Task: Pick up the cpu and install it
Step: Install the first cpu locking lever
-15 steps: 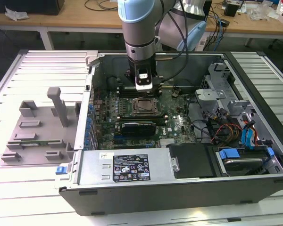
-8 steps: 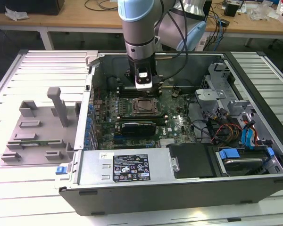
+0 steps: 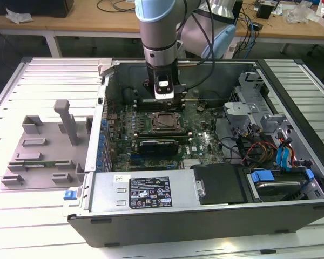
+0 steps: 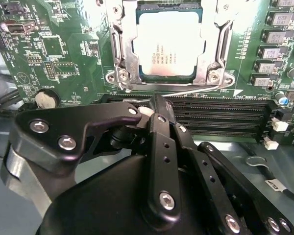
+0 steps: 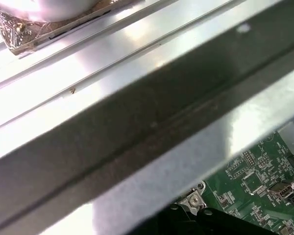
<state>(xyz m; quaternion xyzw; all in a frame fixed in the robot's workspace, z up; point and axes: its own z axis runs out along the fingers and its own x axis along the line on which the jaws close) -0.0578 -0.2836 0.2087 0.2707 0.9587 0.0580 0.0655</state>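
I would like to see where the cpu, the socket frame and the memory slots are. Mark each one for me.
cpu (image 4: 167,44), second wrist view, middle of its silvery metal top.
socket frame (image 4: 118,49), second wrist view, metal side rail beside the cpu.
memory slots (image 4: 220,116), second wrist view, on one long dark slot.

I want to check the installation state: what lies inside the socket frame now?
The cpu lies flat inside the socket frame, its silvery top showing. The socket contacts beneath it are covered. The end effector is beside the socket, not touching the cpu.
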